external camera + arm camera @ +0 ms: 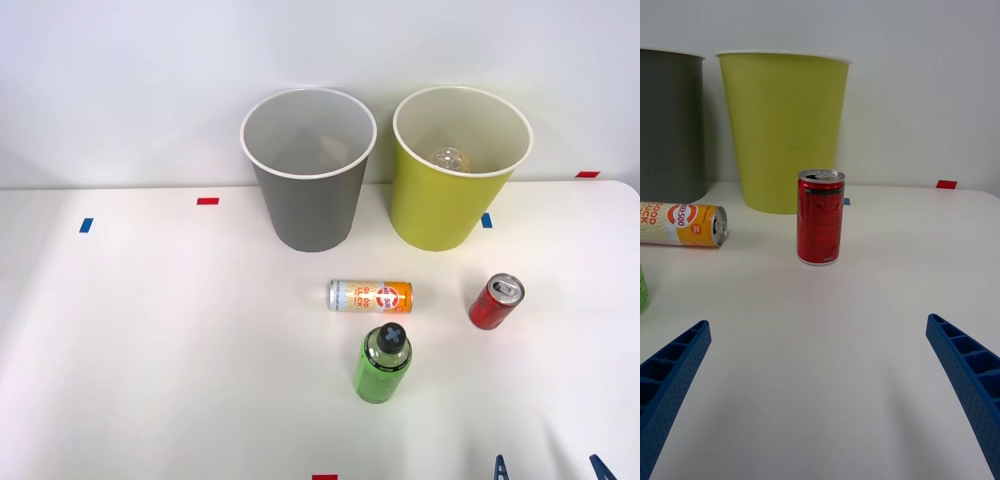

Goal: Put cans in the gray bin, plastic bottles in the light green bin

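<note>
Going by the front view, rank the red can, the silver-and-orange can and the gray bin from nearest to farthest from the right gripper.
1. The red can, upright, up the table from the right gripper, whose fingers are open.
2. The silver-and-orange can, lying on its side, farther to the robot's left.
3. The gray bin, at the table's far side.

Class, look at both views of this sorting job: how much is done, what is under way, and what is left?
Done: one clear bottle already lies in the light green bin. Under way: the right gripper, fingers open, faces the upright red can. Left: that can and the lying silver-and-orange can for the gray bin; the green bottle for the light green bin.
</note>
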Tool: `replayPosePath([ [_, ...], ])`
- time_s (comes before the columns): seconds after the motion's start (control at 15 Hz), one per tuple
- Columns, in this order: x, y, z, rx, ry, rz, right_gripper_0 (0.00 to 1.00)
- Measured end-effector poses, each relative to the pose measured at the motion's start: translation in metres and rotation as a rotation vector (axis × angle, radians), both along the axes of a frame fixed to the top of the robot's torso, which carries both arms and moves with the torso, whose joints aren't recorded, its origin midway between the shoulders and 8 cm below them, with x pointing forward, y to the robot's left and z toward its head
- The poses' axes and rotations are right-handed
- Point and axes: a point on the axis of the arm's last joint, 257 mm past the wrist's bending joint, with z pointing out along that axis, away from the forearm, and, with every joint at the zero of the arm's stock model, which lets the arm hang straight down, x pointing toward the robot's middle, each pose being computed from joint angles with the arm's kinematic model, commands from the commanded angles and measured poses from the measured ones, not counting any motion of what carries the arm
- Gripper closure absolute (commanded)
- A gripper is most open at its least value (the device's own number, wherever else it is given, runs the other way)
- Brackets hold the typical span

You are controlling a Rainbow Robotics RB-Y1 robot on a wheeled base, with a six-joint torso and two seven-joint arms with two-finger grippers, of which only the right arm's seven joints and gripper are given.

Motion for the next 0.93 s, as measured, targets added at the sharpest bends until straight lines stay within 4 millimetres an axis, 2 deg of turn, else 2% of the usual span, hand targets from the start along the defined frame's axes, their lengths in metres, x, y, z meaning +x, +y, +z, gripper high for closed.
replayPosePath([
  [0.93, 0.0000, 0.0000, 0.0000, 0.000, 0.000, 0.000, 0.00],
])
